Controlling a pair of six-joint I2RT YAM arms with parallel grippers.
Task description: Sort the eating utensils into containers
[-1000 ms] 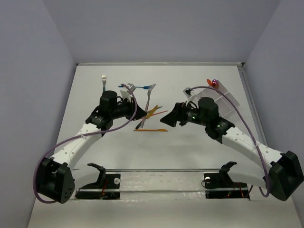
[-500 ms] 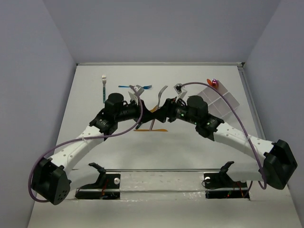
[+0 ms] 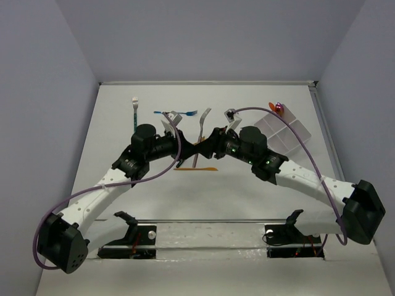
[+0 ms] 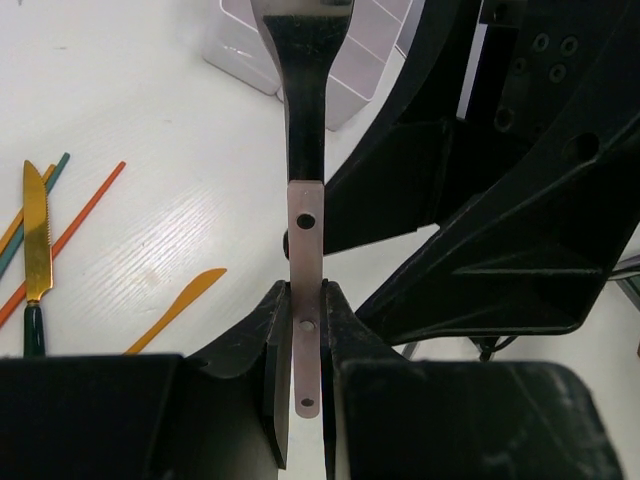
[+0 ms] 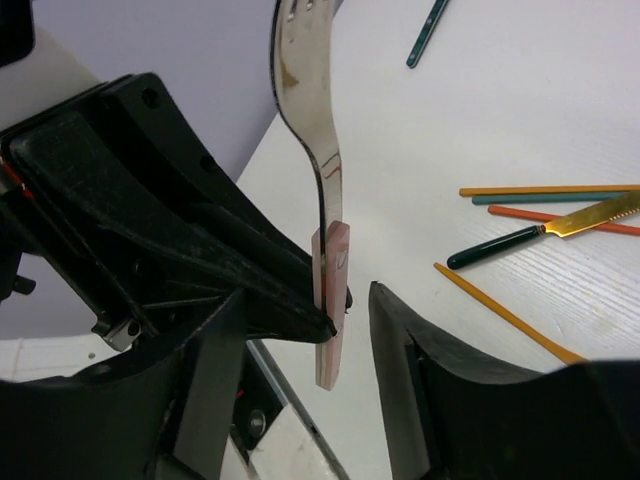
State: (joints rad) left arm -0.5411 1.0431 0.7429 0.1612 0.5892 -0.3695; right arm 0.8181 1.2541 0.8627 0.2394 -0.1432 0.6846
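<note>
My left gripper (image 4: pixel 305 335) is shut on the pinkish riveted handle of a silver-grey utensil (image 4: pixel 305 120), held off the table at mid-scene (image 3: pixel 202 126). From the right, my right gripper (image 5: pixel 310 345) stands open with that handle (image 5: pixel 332 300) between its fingers (image 5: pixel 420 370), a gap showing on the right side. In the top view the two grippers meet tip to tip, left (image 3: pixel 190 147) and right (image 3: pixel 208 142). The white compartmented container (image 3: pixel 281 132) lies behind the right arm and also shows in the left wrist view (image 4: pixel 245 50).
Loose utensils lie on the table: a gold knife with a dark green handle (image 5: pixel 540 238), orange and teal sticks (image 5: pixel 560 195), a yellow-orange knife (image 3: pixel 197 168), a blue fork (image 3: pixel 179 113) and a green-handled fork (image 3: pixel 134 112). A purple and orange piece (image 3: pixel 278 108) sits at the container's far corner.
The right arm has swung left to meet the left gripper, and its jaws have narrowed around the utensil's handle. The left arm has carried the utensil slightly right.
</note>
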